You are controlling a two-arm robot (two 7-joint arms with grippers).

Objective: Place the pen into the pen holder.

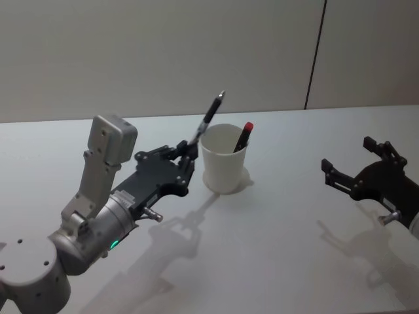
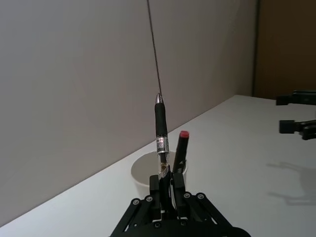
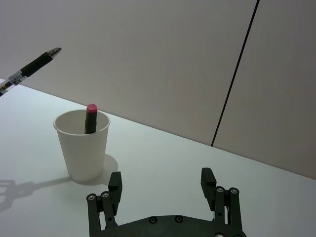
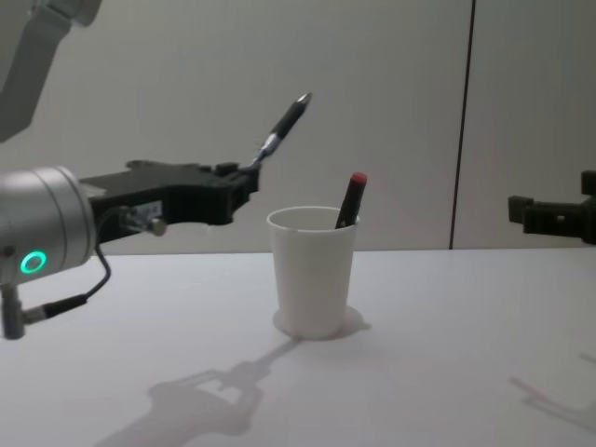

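Note:
My left gripper (image 1: 188, 155) (image 2: 168, 190) (image 4: 247, 177) is shut on the lower end of a black pen (image 1: 209, 118) (image 2: 161, 136) (image 4: 282, 126) (image 3: 30, 66). The pen tilts up and toward the pen holder, tip uppermost, raised above the table just left of the holder's rim. The pen holder (image 1: 223, 160) (image 4: 312, 275) (image 3: 81, 145) (image 2: 145, 173) is a white paper cup standing upright at the table's middle. A black marker with a red cap (image 1: 243, 137) (image 4: 351, 200) (image 3: 91, 117) (image 2: 180, 148) leans inside it. My right gripper (image 1: 359, 171) (image 3: 163, 185) hangs open at the right, well away from the cup.
The white table (image 1: 275, 248) (image 4: 447, 372) carries nothing else around the cup. A pale wall (image 1: 163, 52) with a dark vertical seam runs behind the table's far edge.

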